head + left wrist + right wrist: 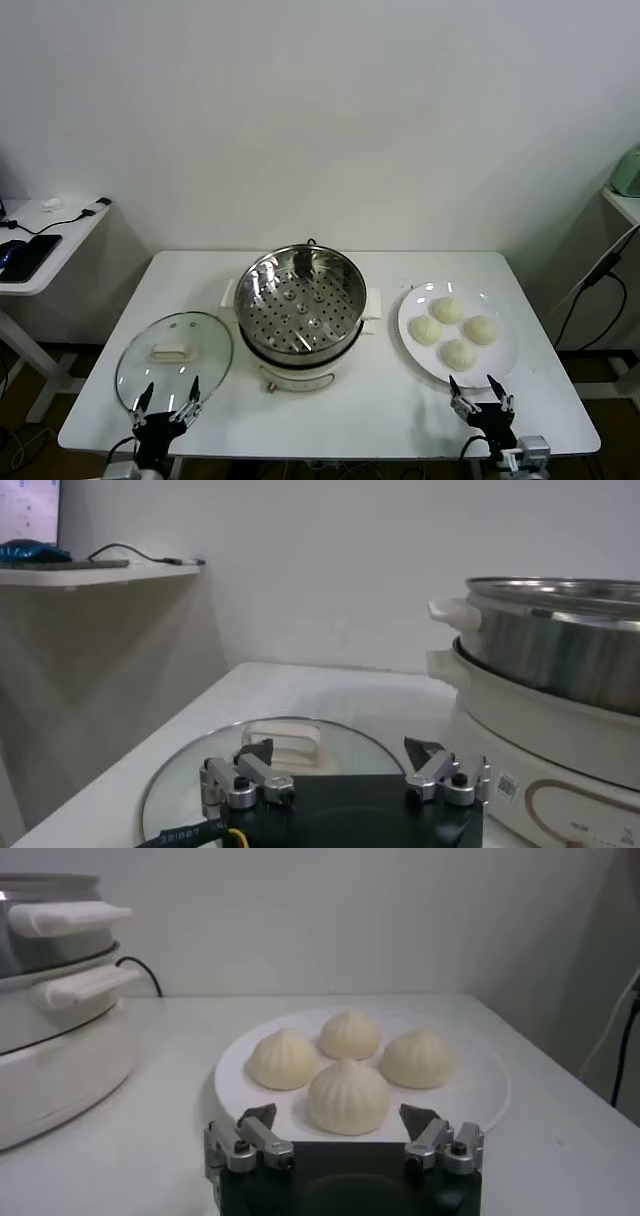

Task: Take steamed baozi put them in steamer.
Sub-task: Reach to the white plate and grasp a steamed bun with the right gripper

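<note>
1. the steamer [300,305] stands at the middle of the white counter [190,275], its perforated tray bare.
2. four steamed baozi [455,330] sit clustered on a white plate [500,365] to the steamer's right.
3. a glass lid [172,358] lies flat to the steamer's left.
4. the right claw [480,395] hovers released at the counter's near edge, just before the plate.
5. the left claw [167,398] hangs released over the lid's near rim.

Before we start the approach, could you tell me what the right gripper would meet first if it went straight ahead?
Probably the nearest baozi on the white plate; the right gripper is open and points at it.
</note>
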You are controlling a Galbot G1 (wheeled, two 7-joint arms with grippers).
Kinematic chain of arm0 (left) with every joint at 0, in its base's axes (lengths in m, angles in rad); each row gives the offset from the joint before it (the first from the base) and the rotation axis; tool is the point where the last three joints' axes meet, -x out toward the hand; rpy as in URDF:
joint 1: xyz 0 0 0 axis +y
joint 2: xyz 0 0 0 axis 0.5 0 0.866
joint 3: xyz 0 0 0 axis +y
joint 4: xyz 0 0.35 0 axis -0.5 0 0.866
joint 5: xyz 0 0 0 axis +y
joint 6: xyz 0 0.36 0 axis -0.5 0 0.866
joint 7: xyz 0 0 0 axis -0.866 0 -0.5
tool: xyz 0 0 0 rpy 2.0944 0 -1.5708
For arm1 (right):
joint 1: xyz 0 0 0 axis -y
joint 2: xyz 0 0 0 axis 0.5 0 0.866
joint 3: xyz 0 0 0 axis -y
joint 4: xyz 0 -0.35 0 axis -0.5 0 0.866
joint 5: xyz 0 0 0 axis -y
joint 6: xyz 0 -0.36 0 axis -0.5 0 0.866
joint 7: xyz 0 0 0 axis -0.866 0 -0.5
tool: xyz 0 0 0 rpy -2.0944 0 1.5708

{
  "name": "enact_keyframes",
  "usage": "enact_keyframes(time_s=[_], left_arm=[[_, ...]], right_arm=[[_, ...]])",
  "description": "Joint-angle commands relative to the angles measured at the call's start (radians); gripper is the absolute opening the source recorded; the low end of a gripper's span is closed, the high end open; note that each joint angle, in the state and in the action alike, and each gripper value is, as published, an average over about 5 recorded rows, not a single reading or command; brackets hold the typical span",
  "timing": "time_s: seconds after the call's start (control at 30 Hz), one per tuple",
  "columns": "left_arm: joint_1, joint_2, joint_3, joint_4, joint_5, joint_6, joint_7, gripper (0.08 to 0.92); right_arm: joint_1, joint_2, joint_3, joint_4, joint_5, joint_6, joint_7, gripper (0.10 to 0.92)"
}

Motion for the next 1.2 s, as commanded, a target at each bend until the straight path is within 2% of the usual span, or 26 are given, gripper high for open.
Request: enact_keyframes(time_s=[0.03, 0.2, 0.4, 0.5, 0.67, 0.8, 0.93, 1.07, 1.2], left_arm=[[0.001, 0.003, 0.001, 0.003, 0.000, -0.003, 0.002, 0.823], [-0.001, 0.008, 0.007, 0.014, -0.004, -0.008, 0.000, 0.823], [0.000, 0.026, 0.009, 0.024, -0.017, -0.023, 0.001, 0.823], [-0.001, 0.036, 0.008, 0.027, -0.027, -0.027, 0.002, 0.823], [-0.004, 0.044, 0.009, 0.027, -0.033, -0.032, 0.003, 0.823], [-0.006, 0.045, 0.013, 0.027, -0.033, -0.036, 0.004, 0.823], [-0.005, 0.046, 0.017, 0.027, -0.032, -0.041, 0.005, 0.823], [-0.005, 0.047, 0.017, 0.030, -0.032, -0.045, 0.005, 0.823], [-0.005, 0.046, 0.018, 0.023, -0.035, -0.043, 0.006, 0.823]], right_arm=[[0.059, -0.010, 0.011, 0.032, -0.030, -0.080, -0.009, 0.823], [0.267, -0.091, -0.010, 0.035, -0.089, -0.182, -0.035, 0.823], [0.631, -0.236, -0.144, -0.101, -0.026, -0.337, -0.087, 0.823], [0.798, -0.311, -0.266, -0.175, -0.034, -0.383, -0.180, 0.823], [1.064, -0.488, -0.572, -0.270, -0.107, -0.397, -0.440, 0.823], [1.301, -0.601, -0.849, -0.359, -0.154, -0.323, -0.700, 0.823], [1.587, -0.650, -1.151, -0.481, -0.246, -0.139, -0.992, 0.823], [1.884, -0.628, -1.505, -0.603, -0.293, 0.046, -1.210, 0.823], [2.128, -0.535, -1.800, -0.717, -0.310, 0.131, -1.329, 0.823]])
